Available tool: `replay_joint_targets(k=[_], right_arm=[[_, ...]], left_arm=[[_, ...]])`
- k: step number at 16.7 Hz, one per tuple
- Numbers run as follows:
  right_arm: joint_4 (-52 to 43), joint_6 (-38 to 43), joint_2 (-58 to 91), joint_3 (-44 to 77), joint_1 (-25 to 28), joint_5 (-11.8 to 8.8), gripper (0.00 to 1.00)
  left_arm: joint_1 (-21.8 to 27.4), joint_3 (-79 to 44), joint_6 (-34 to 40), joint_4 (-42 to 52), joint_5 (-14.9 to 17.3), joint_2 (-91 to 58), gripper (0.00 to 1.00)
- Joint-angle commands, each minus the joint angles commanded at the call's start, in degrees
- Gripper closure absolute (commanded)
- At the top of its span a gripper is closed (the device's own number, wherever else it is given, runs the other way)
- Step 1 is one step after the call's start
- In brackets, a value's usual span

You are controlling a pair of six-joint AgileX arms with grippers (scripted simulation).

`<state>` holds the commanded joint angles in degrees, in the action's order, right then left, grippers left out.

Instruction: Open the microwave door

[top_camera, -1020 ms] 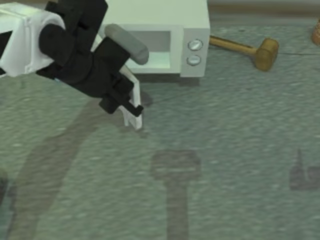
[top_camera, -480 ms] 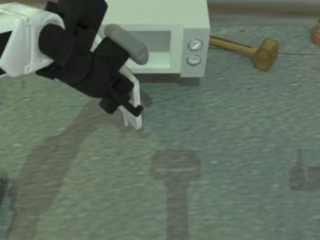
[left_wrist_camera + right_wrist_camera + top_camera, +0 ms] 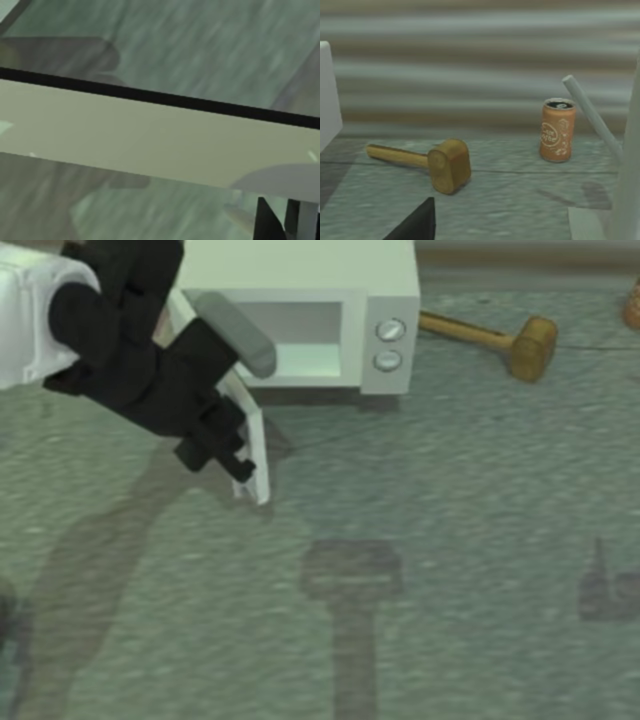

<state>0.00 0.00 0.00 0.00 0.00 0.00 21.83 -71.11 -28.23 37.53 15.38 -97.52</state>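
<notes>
Since a second ago my left gripper (image 3: 237, 452) has swung the microwave door (image 3: 252, 445) further out and leftward; the cavity of the microwave (image 3: 320, 300), at the tabletop's (image 3: 450, 540) far edge, now shows. My gripper is clamped on the door's edge. I'm mid-swing; next I should keep pulling along the hinge arc. My right arm is out of the top view.

Mallet (image 3: 505, 340) right of microwave (image 3: 330, 315); can (image 3: 557, 130) perhaps beyond.

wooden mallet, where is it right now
In the top view the wooden mallet lies on the table's far right side, just right of the microwave and its knob panel, with its handle pointing toward the microwave and an orange can beyond it.
</notes>
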Motion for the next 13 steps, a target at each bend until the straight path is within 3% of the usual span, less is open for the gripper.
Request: replay_joint_targets(k=[3, 13], right_arm=[[0.00, 0.00, 0.00, 0.00, 0.00, 0.00, 0.00], [0.00, 0.00, 0.00, 0.00, 0.00, 0.00, 0.00]], left_arm=[[-1.21, 0.32, -2.82, 0.61, 1.38, 0.59, 1.00], [-1.22, 0.32, -2.85, 0.62, 1.39, 0.60, 1.00]])
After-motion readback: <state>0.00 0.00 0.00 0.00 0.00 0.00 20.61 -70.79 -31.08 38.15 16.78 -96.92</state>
